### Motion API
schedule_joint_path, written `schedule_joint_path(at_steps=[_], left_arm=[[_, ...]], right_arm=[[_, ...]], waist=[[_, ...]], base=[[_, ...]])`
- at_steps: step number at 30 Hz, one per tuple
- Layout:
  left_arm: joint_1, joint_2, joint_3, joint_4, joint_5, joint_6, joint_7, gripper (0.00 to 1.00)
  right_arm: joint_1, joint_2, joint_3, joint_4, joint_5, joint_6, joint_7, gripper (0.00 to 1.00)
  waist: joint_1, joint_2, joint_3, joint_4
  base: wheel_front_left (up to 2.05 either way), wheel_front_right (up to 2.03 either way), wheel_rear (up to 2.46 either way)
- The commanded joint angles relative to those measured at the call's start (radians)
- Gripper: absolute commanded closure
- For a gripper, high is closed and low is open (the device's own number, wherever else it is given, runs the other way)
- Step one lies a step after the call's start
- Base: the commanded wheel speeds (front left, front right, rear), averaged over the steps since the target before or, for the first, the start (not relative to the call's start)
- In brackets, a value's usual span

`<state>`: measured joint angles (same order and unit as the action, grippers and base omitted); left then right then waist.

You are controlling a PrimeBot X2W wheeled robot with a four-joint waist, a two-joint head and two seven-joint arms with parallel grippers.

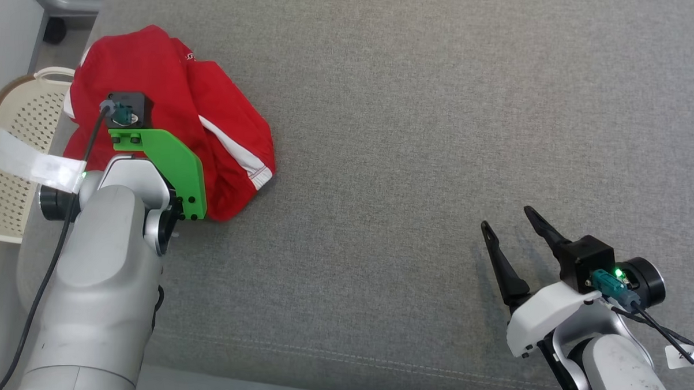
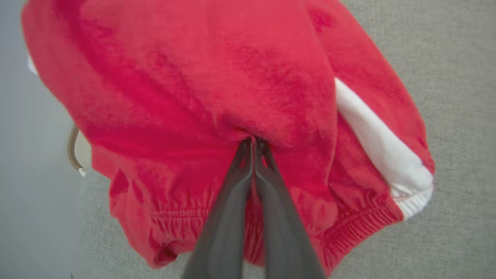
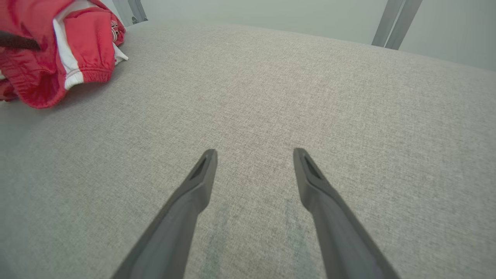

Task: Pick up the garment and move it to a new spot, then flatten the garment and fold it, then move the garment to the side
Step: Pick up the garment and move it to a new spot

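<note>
The garment (image 1: 206, 119) is a crumpled red piece with white stripes and elastic hems, bunched at the far left of the grey cloth surface (image 1: 415, 158). My left arm reaches over it from the near side, its fingers hidden beneath the wrist. In the left wrist view my left gripper (image 2: 254, 141) is shut, its tips pinching a fold of the red garment (image 2: 217, 85). My right gripper (image 1: 506, 218) stands open near the front right, well away from the garment (image 3: 42, 73), with bare cloth between its fingers; the right wrist view shows the gripper (image 3: 254, 155) the same way.
A cream perforated basket (image 1: 11, 172) stands off the surface's left edge. A dark caster (image 1: 54, 29) of some furniture shows at the far left. Metal frame legs (image 3: 395, 23) stand beyond the far edge.
</note>
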<state>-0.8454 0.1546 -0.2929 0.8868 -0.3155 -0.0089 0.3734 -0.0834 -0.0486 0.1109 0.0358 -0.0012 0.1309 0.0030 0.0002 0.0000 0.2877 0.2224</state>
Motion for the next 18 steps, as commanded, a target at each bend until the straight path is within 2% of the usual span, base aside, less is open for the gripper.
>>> schedule_joint_path(at_steps=[1, 11, 18], left_arm=[[-0.019, 0.003, -0.001, -0.001, 0.002, -0.001, -0.008, 1.00], [-0.072, -0.028, -0.048, -0.068, 0.012, -0.036, -0.026, 1.00], [-0.110, -0.082, -0.085, -0.146, -0.021, -0.058, -0.029, 1.00]], right_arm=[[0.002, -0.003, 0.002, 0.005, 0.006, 0.000, -0.004, 0.00], [0.046, -0.003, 0.017, 0.071, 0.060, 0.000, -0.033, 0.00], [0.090, -0.003, 0.038, 0.118, 0.110, 0.000, -0.042, 0.00]], waist=[[-0.0002, 0.0000, -0.021, 0.005], [-0.0002, 0.0000, -0.164, -0.020], [-0.0002, 0.0000, -0.274, -0.121]], base=[[0.00, 0.00, 0.00], [0.00, 0.00, 0.00], [0.00, 0.00, 0.00]])
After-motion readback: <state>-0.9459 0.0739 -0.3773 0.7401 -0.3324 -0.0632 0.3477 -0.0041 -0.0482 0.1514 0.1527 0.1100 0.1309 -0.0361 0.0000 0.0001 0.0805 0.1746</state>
